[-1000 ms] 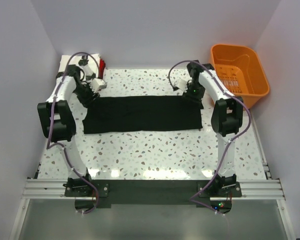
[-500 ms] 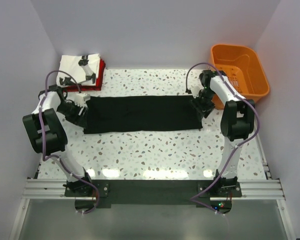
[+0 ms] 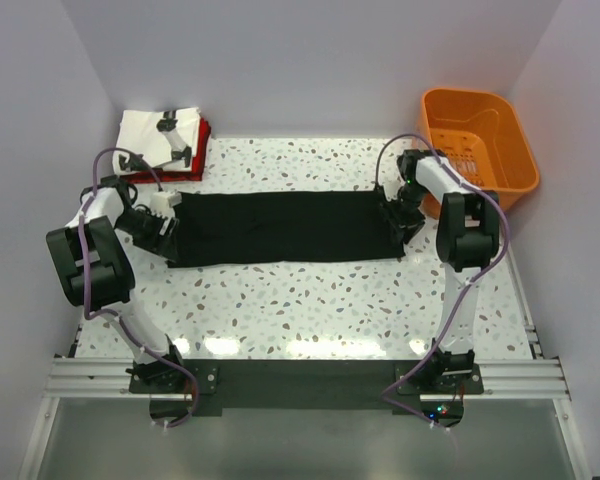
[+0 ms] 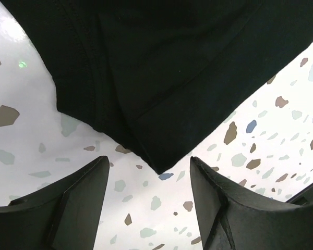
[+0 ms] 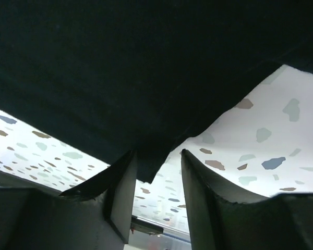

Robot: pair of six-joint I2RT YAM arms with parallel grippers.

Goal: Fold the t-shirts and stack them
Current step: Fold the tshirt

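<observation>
Both arms have swung out to the ends of the black t-shirt [image 3: 285, 228], a long strip lying left-to-right across the tabletop [image 3: 310, 300]. The left gripper [image 4: 148, 166] and right gripper [image 5: 157, 156] (both with jaws apart) each face one end corner.

The red shirt [image 3: 204, 140] lies mostly hidden under the white shirt [image 3: 145, 130]. Both wrist views cut off the black shirt [image 4: 172, 62]. The white shirt's print [image 3: 167, 124] is too small to tell.
</observation>
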